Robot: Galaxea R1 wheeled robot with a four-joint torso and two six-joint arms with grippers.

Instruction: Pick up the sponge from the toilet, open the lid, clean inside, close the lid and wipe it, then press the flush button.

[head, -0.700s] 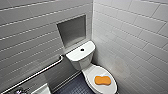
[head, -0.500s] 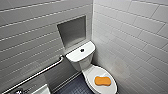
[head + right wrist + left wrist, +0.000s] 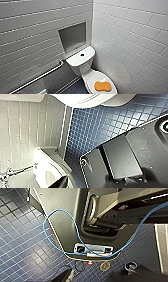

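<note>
The white toilet [image 3: 83,67] stands in the corner of the tiled room, at the lower right of the head view. Its lid [image 3: 93,76] is down. On the lid lies the orange sponge [image 3: 102,86], flat and untouched. The dark flush button [image 3: 82,54] sits in the middle of the tank top. In the right wrist view the underside of the toilet bowl [image 3: 82,99] shows above the blue floor. Both of my grippers stand open, with nothing held in them.
A steel grab bar [image 3: 37,78] runs along the left wall below a recessed niche [image 3: 72,36]. Small blue tiles cover the floor [image 3: 100,124]. A white fixture [image 3: 47,171] stands by the wall. A blue cable [image 3: 62,220] loops over my base.
The whole head picture has shifted, so the toilet sits a little lower in it now. The sponge has stayed on the lid.
</note>
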